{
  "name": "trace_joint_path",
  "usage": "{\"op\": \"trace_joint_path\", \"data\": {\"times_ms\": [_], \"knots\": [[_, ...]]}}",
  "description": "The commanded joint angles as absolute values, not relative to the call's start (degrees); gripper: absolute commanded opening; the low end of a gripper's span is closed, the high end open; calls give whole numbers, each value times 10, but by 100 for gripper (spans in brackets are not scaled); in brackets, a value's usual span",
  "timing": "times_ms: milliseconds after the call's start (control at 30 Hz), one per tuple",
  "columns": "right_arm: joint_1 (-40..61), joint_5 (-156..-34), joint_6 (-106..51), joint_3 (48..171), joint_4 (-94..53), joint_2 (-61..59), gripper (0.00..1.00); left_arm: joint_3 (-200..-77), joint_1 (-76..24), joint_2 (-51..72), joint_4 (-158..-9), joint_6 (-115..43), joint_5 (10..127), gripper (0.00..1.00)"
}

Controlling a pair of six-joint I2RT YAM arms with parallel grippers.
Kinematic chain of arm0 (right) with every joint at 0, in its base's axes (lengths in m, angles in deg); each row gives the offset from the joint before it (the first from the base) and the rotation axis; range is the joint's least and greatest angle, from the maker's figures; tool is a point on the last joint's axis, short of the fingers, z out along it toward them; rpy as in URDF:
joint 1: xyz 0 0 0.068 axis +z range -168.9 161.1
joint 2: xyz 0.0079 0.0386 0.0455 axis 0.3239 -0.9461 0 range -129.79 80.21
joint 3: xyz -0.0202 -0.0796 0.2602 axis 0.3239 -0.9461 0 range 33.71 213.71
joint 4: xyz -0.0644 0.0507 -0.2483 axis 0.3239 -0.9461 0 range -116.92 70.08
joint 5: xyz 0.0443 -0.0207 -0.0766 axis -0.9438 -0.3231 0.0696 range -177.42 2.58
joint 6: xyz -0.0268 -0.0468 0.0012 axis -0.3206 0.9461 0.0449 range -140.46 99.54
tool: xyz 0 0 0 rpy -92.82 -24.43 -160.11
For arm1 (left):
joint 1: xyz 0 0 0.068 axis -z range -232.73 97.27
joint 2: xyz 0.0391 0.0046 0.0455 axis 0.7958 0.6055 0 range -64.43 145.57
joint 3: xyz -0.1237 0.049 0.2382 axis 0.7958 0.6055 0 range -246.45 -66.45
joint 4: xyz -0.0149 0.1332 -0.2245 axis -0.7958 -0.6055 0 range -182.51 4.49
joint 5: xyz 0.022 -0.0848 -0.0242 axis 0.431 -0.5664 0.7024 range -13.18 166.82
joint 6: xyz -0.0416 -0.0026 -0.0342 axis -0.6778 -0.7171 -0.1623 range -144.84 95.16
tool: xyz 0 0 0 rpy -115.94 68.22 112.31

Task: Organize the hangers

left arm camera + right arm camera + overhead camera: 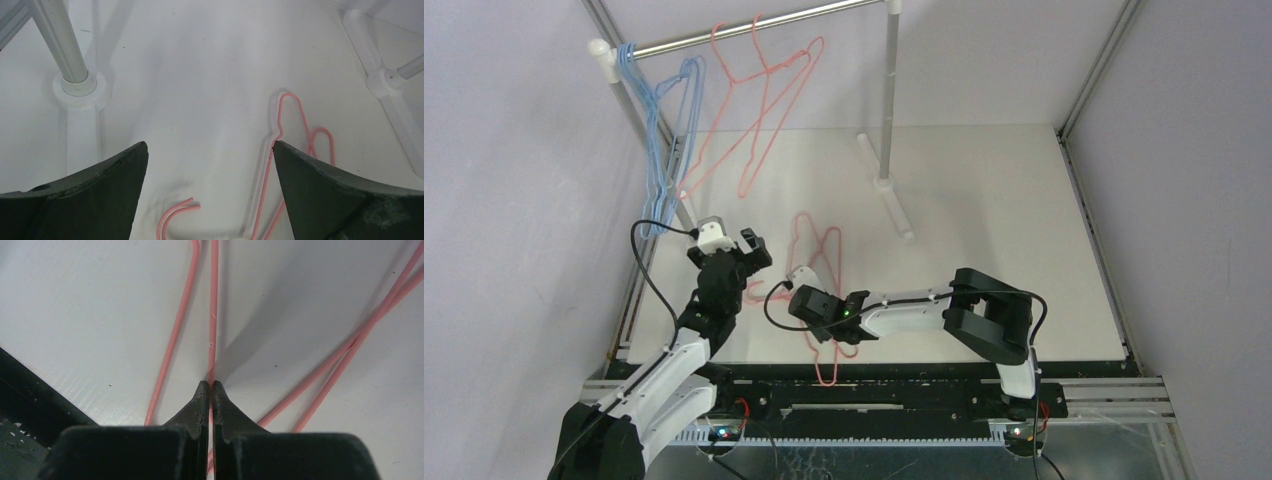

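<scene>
Pink-red wire hangers (213, 315) overlap on the white table (984, 200); my right gripper (210, 385) pinches one by the tips, so it could slip or drag neighbours. My left gripper (210, 147) hangs wide, empty.

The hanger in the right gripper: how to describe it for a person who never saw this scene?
On the white table, in front of the silver rail and near the table's front edge, pink hangers lie flat and overlap. It is the hanger pinched by its wire in the shut right gripper. The blue hangers and the other pink ones hang on the rail.
</scene>
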State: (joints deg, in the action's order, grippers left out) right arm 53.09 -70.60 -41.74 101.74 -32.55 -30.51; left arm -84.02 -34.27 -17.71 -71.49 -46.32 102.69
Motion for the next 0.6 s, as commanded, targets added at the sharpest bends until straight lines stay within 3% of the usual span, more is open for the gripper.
{"op": "trace_joint_path", "data": {"times_ms": [0,333,567], "knots": [[524,-698,-433,1010,-321,-300,0,-839,-347,-182,-700,-461,1037,99],[422,-687,-416,939,-324,-124,0,-836,-347,-192,-700,-461,1038,100],[328,-757,-403,922,-295,-20,0,-831,-347,-206,-700,-464,1042,99]]}}
